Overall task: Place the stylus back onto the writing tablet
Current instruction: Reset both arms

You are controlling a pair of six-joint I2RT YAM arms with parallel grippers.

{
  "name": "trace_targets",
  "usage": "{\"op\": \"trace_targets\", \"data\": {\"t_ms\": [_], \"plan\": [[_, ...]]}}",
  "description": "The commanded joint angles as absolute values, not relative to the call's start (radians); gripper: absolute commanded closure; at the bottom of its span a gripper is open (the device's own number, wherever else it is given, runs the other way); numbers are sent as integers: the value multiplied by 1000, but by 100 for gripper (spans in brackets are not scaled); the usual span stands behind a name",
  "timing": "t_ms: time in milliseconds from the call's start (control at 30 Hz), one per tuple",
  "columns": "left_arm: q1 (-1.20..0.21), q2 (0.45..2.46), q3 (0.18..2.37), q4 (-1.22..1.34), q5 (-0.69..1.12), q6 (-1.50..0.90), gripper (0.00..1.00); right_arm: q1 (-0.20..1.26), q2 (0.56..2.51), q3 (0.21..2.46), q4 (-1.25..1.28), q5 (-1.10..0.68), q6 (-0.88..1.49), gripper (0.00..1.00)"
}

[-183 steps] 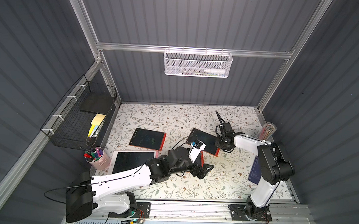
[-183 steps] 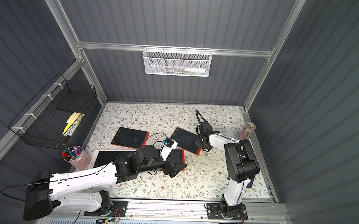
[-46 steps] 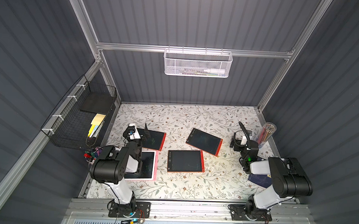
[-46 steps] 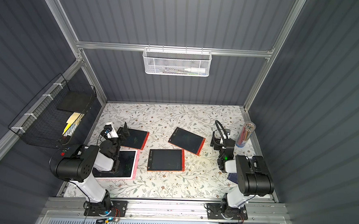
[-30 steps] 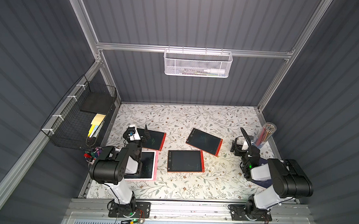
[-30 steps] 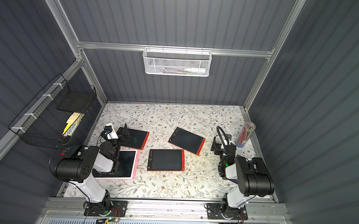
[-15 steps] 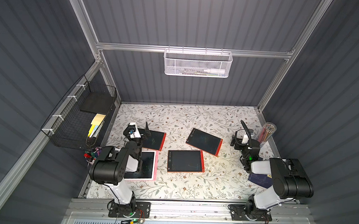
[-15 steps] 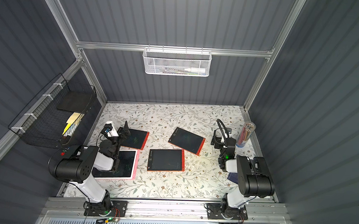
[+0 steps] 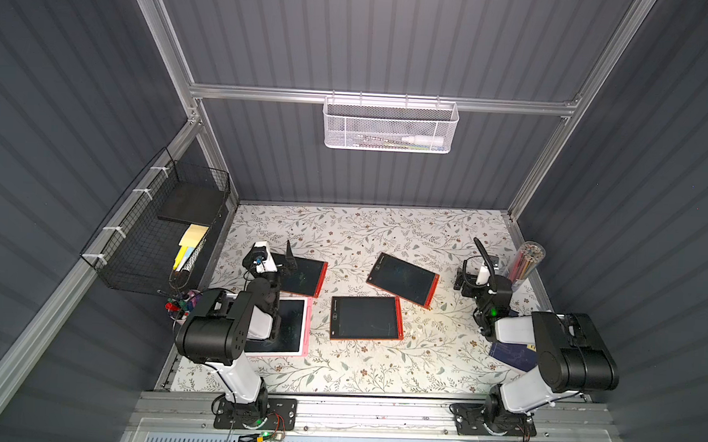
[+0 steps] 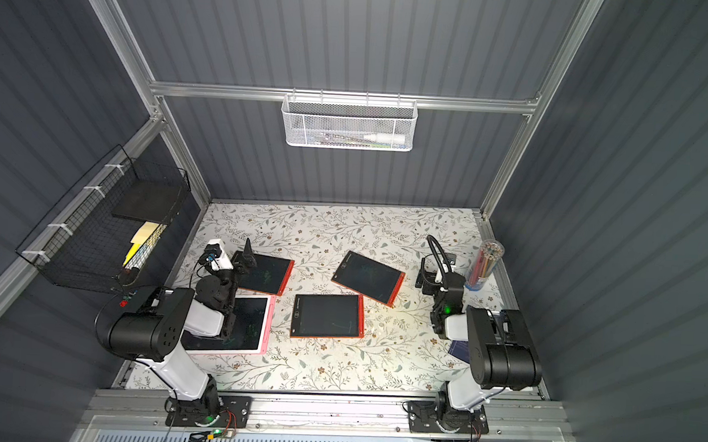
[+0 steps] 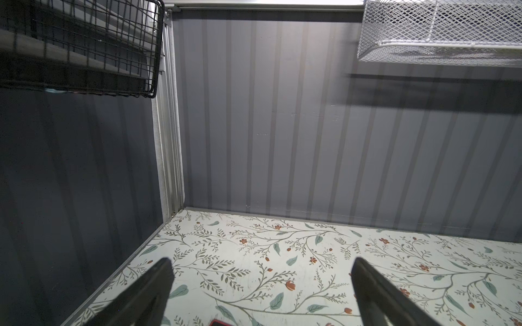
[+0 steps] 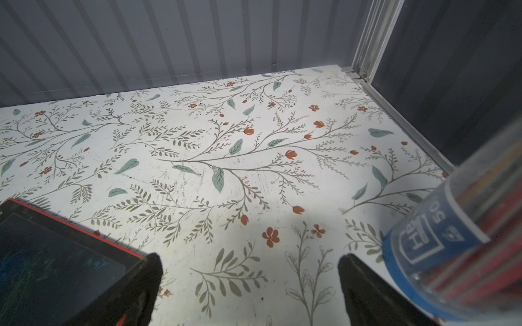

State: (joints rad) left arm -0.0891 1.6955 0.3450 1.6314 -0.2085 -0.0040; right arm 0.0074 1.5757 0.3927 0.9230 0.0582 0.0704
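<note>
Both arms sat on black plates [image 9: 284,409] bolted to the rail [image 9: 375,414]. The left arm [image 9: 230,332] and the right arm [image 9: 561,357] had white tubular links and bulky black cylindrical joint housings. Far from the rail, a green light [image 9: 493,311] glowed on the right arm's black end link, and a black cable [image 9: 480,251] looped beyond it. The left arm carried a white camera block [image 9: 261,254]. Thin coloured wires [image 9: 277,421] lay at the rail beside its plate. The fingers [image 11: 147,293] were dark and tapered.

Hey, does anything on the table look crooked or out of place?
The right tablet lies clearly askew, rotated against the middle tablet beside it, which sits square. Nothing spilled or damaged shows.
</note>
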Motion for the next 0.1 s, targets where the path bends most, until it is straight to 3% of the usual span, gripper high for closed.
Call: {"op": "trace_targets", "data": {"t_ms": [0,67], "plan": [[-89,1700,347,1887,-215,-8,1,3,1569,395,927,53,72,1],[-89,1699,347,1886,-216,-8,1,4,1569,390,937,52,70,1]]}}
